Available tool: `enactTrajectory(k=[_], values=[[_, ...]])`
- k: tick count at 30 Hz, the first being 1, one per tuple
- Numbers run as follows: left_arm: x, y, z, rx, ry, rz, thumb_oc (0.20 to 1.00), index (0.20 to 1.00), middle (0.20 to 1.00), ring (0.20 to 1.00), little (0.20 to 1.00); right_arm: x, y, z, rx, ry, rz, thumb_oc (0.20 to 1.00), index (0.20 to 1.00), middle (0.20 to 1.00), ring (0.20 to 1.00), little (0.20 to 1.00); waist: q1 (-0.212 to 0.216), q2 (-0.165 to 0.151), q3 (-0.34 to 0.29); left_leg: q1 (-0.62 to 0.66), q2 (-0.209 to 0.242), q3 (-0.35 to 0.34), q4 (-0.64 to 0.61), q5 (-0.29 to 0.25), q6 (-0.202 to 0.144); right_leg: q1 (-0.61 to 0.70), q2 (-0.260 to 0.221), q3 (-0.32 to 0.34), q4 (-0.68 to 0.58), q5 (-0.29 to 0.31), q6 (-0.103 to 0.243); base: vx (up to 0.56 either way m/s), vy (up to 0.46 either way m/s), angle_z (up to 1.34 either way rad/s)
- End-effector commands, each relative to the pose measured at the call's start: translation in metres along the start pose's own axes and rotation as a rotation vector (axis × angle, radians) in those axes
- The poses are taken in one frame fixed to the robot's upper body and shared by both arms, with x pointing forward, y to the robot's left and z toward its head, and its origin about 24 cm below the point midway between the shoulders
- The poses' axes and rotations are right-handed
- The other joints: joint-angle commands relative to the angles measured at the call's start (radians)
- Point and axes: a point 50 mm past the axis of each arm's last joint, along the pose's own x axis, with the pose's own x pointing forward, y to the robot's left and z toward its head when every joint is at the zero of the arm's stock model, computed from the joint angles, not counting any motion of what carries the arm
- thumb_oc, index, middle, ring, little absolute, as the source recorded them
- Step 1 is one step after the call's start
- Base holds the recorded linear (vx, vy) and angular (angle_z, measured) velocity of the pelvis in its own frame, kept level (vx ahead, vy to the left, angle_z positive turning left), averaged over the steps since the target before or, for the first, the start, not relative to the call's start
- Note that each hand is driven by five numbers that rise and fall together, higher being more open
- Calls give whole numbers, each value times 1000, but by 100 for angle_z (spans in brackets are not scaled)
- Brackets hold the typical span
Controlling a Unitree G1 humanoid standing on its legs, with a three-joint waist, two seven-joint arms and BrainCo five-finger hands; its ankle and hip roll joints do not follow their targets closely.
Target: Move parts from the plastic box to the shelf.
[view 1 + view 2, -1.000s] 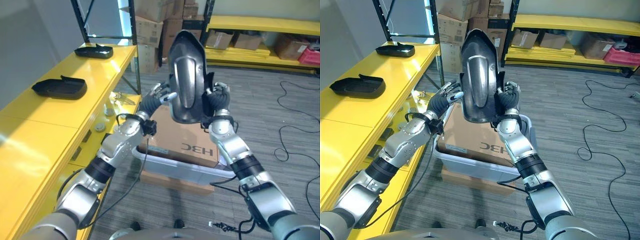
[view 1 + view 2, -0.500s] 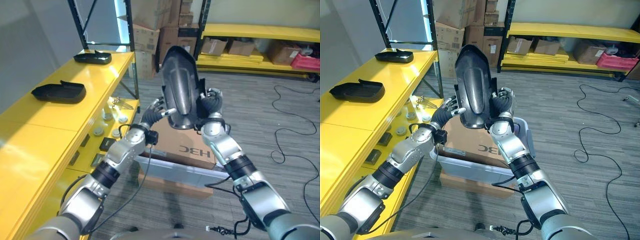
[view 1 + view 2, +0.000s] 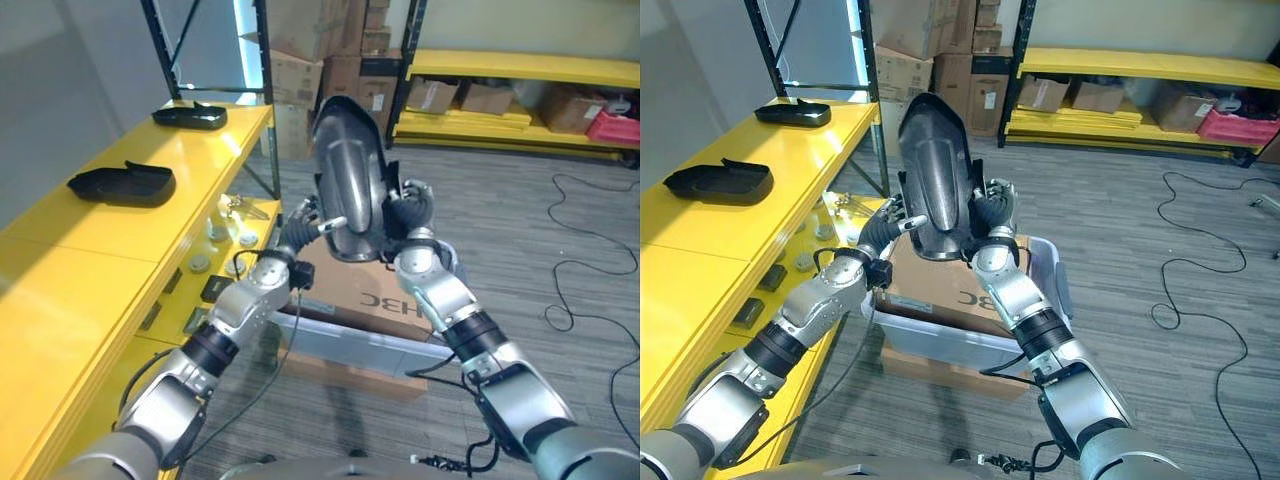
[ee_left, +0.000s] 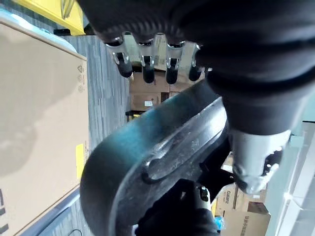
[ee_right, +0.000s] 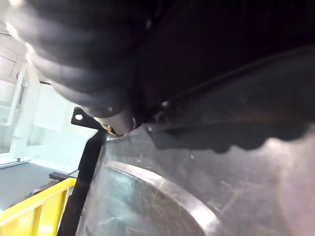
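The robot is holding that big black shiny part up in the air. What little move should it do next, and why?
Probably swing the big glossy black curved part a bit towards the yellow shelf on its left. The right hand holds it upright above the grey plastic box, and two black parts already lie on that shelf with bare space near them.

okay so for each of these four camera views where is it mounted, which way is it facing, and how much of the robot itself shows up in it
Left eye view: on the head, looking down at the black part over the plastic box; both arms show.
Right eye view: beside it, same scene, with the yellow shelf.
Left wrist view: on the left wrist, looking along the left hand at the part.
Right wrist view: on the right wrist, pressed close to the part; the right hand shows as dark cover.
All four share the part.
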Motion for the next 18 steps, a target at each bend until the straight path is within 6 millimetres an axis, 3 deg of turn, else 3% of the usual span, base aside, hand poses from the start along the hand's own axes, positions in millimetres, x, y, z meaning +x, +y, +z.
enactTrajectory(k=[1, 10, 17, 18], values=[[17, -10, 32, 26, -120, -6, 1000, 1000, 1000, 1000, 1000, 11, 2, 62, 145, -215, -1, 200, 200, 200, 200, 200, 31, -9, -58, 8, 64, -77, 0, -28, -20, 14, -69, -38, 1, -20, 73, 0, 0, 0], [19, -12, 30, -25, -117, -21, 1000, 1000, 1000, 1000, 1000, 10, 10, 53, 154, -196, -1, 200, 200, 200, 200, 200, 45, -8, -55, 5, 63, -85, 2, -27, -19, 16, -72, -49, 1, -19, 73, 1, -1, 2], [20, -29, 31, 5, -131, -123, 1000, 1000, 1000, 1000, 1000, 11, 13, 47, 179, -163, -2, 200, 200, 200, 200, 200, 42, -9, -52, 8, 62, -84, 5, -30, -18, 20, -72, -47, 1, -21, 72, 0, 0, 0], [18, -40, 34, 30, -147, -165, 1000, 1000, 1000, 1000, 1000, 10, 18, 47, 185, -153, 9, 200, 200, 200, 200, 200, 38, -9, -53, 9, 62, -83, 4, -30, -19, 20, -72, -43, 1, -21, 72, 0, 0, 0]])
